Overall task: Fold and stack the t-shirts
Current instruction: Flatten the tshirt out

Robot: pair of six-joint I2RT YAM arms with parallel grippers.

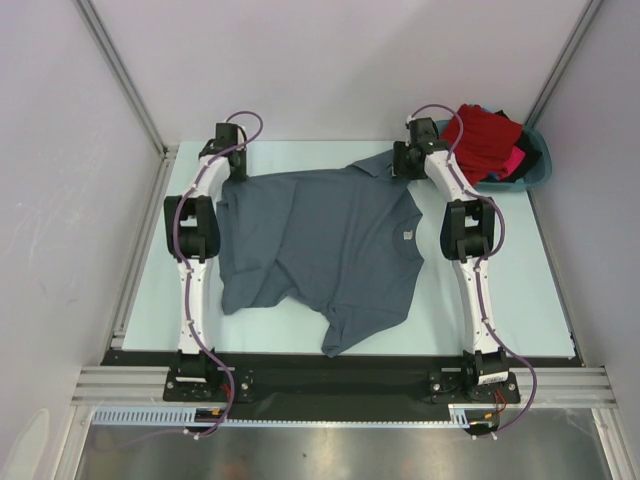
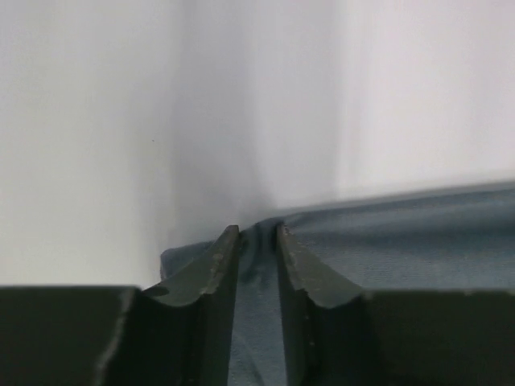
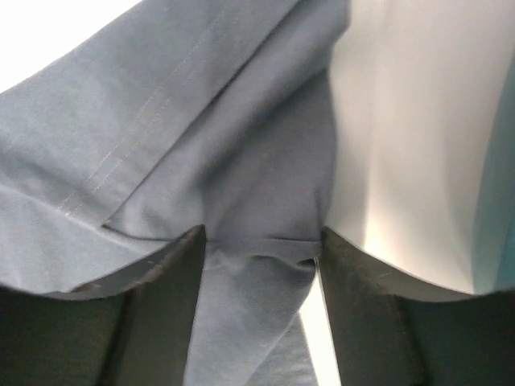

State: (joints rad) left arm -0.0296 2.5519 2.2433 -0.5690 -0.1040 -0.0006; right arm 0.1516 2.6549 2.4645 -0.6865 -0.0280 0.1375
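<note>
Top: grey t-shirt (image 1: pixel 320 240) spread on worktop (image 1: pixel 150 300), spare shirts (image 1: pixel 485 140) in basin (image 1: pixel 540 172). Left wrist: left claw (image 2: pixel 256 237) narrow, pinching shirt edge; thin bite may slip. Right wrist: right claw (image 3: pixel 261 241) wider, closing on bunched sleeve; uneven pull could skew fold.

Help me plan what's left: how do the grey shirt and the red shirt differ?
The grey shirt lies spread on the table; the red shirt sits bunched in the basin. The left gripper pinches the grey shirt and the right gripper is closing on it; neither touches the red shirt. Both are unfolded.
</note>
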